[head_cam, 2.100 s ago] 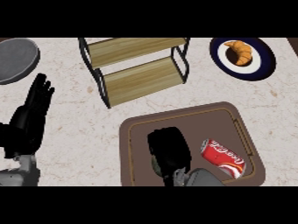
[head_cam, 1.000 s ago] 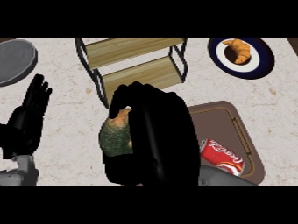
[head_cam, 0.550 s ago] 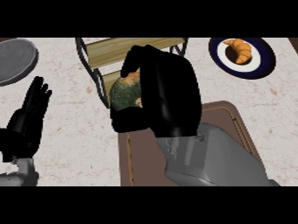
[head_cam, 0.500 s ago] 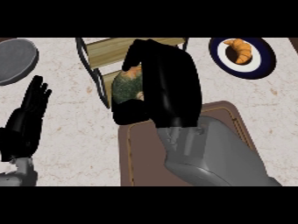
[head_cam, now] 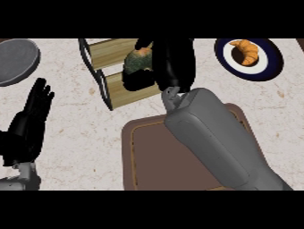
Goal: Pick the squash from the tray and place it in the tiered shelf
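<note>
The black left hand [head_cam: 24, 129] rests open at the left edge; the wooden tiered shelf [head_cam: 125, 91] stands ahead; the bumpy green squash [head_cam: 139, 62] is over its top board, just left of the black right hand [head_cam: 173, 67], whose fingers curl round it; the flat brown tray [head_cam: 148, 152] lies nearer.

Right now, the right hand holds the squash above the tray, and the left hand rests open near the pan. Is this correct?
Not quite. In the head view the right hand holds the squash above the tiered shelf, not the tray. The left hand does rest open near the pan.
</note>
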